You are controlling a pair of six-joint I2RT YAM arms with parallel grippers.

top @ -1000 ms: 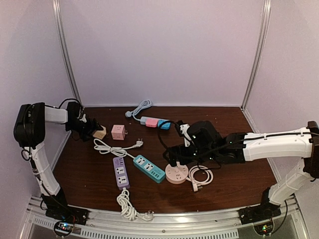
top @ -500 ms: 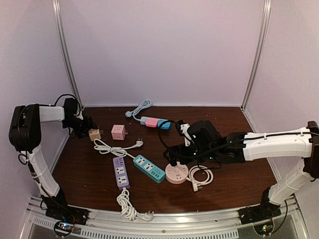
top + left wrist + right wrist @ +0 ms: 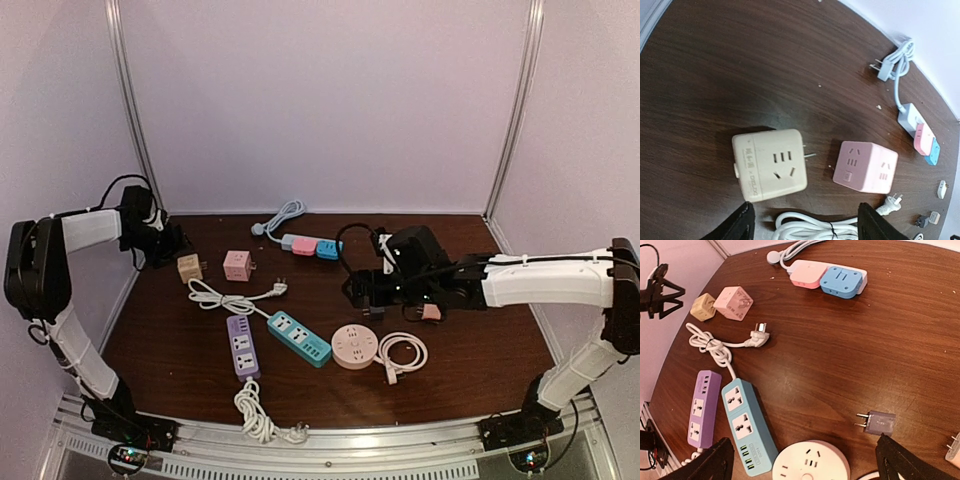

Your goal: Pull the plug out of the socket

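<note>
The grey plug [image 3: 875,422] lies free on the tabletop [image 3: 850,340], just beside the round socket [image 3: 810,464], so the pull looks done. The right claw [image 3: 802,439] hangs wide open, empty; the left claw [image 3: 802,220] is only partly open, also empty, near a beige cube [image 3: 769,165].

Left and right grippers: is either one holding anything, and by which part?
Nothing is held. The left gripper is open, with the beige cube socket lying free; the right gripper is open too, nothing between its fingers.

The small grey plug [image 3: 876,422] lies flat on the table [image 3: 840,340], two prongs pointing left; it sits free, near the round pink socket [image 3: 810,462]. The socket lies face up.
</note>
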